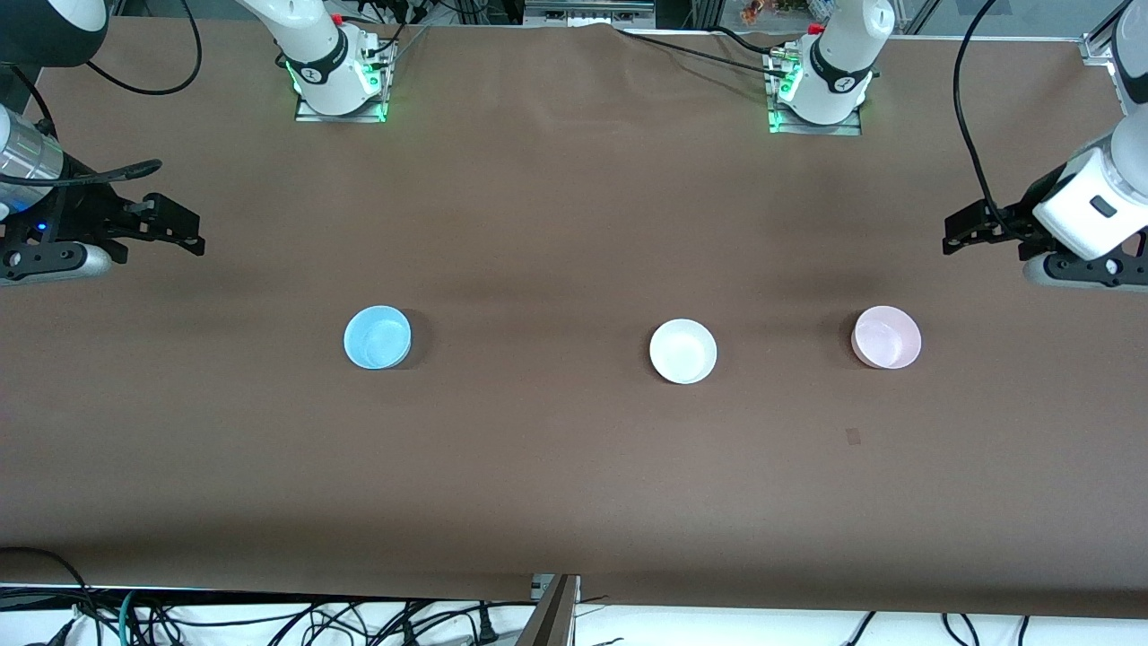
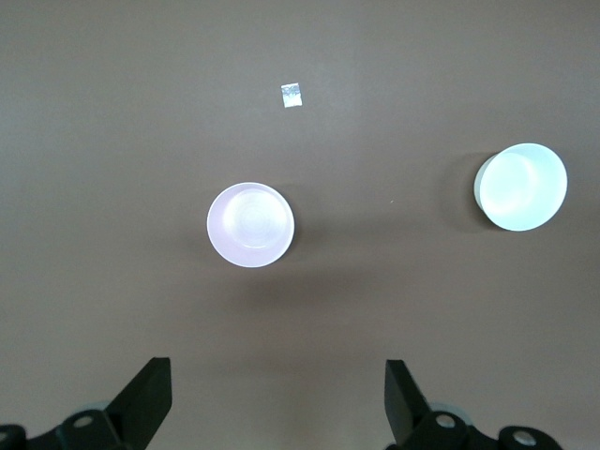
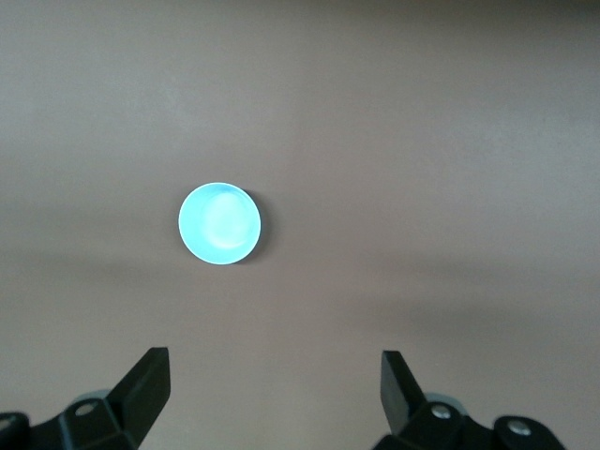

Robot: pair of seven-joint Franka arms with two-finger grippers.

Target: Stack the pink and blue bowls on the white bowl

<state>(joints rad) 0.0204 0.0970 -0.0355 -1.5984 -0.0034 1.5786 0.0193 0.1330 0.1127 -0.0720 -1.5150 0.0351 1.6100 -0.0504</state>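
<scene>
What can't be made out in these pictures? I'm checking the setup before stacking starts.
- Small pale scrap on the brown table: too small in the left wrist view to identify.
- Left claw: the front view's edge cuts off its arm.
- Right claw: likewise cut off.
- Round pale pink plastic bowl, plain white plastic bowl, light blue plastic bowl: undersides hidden, seen only from above.

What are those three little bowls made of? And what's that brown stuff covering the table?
The blue bowl, white bowl and pink bowl look like thin moulded plastic: even pastel colour, smooth walls, a soft sheen inside. The table cover seems to be matte brown paper or thin sheet, going by its faint creases and lack of glare; I can't tell which.
</scene>
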